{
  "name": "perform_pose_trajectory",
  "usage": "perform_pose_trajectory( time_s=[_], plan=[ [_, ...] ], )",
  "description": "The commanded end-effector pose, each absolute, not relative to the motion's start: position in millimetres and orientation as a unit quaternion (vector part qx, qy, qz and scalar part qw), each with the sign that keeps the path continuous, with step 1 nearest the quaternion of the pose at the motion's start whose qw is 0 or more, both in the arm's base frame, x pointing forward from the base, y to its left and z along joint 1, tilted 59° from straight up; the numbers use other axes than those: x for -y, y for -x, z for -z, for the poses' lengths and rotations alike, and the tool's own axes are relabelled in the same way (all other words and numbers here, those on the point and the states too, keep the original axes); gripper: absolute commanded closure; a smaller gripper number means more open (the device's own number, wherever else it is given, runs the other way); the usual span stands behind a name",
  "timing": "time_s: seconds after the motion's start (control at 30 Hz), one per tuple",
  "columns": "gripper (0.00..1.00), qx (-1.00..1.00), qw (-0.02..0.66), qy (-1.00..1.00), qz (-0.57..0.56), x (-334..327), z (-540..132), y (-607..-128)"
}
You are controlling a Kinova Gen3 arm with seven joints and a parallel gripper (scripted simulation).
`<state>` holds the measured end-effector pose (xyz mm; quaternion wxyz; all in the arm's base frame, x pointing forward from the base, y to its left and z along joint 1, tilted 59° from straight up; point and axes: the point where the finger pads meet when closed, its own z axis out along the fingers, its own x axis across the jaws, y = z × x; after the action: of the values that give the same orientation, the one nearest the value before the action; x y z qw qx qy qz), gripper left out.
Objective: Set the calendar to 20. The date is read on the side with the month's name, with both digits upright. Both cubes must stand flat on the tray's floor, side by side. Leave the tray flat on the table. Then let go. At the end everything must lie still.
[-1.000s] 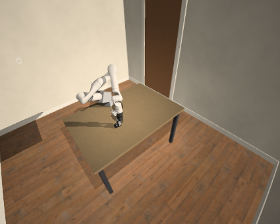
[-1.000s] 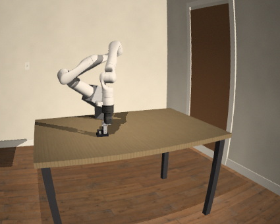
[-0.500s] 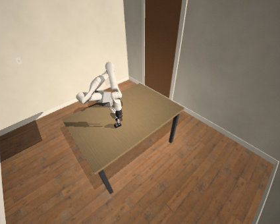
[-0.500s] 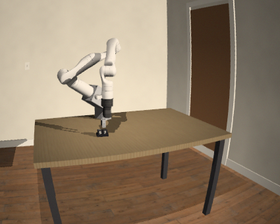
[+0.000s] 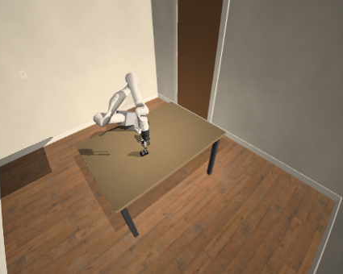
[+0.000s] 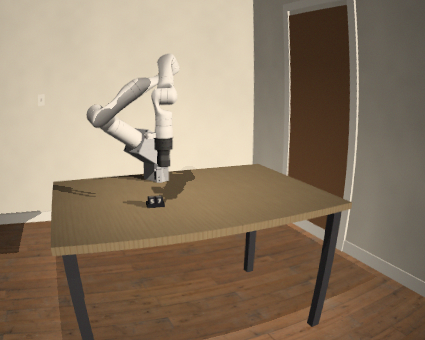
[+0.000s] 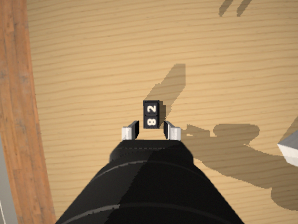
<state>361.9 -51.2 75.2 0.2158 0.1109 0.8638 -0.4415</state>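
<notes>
Near the table's (image 6: 266,210) middle sits the small black calendar (image 7: 151,114). Its white numbers read 8 and 2. Above it hangs the gripper (image 7: 151,131), fingers apart, holding nothing.

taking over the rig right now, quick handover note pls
End effector: open, holding nothing, raised above the calendar, fingers apart from it.
Calendar: small dark tray with two cubes, on the table just in front of the arm's base.
Cubes: side by side; their top faces in the wrist view show 8 and 2.
Done: nothing I can confirm; the side with the month's name is not readable in any view.
Left: check that side, turn or swap the cubes until it reads 20 with both digits upright, seat them flat, release.
</notes>
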Motion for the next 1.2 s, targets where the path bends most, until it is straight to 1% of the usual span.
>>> perform_pose_trajectory(
  time_s=[0.0, 0.77, 1.17],
  plan=[
    [0.0, -0.864, 0.217, -0.109, 0.44, 48.8, -75.4, -362.5],
    [0.0, -0.864, 0.217, -0.109, 0.44, 47.8, -76.1, -362.1],
    [0.0, -0.864, 0.217, -0.109, 0.44, 24.7, -90.9, -354.1]
  ],
)
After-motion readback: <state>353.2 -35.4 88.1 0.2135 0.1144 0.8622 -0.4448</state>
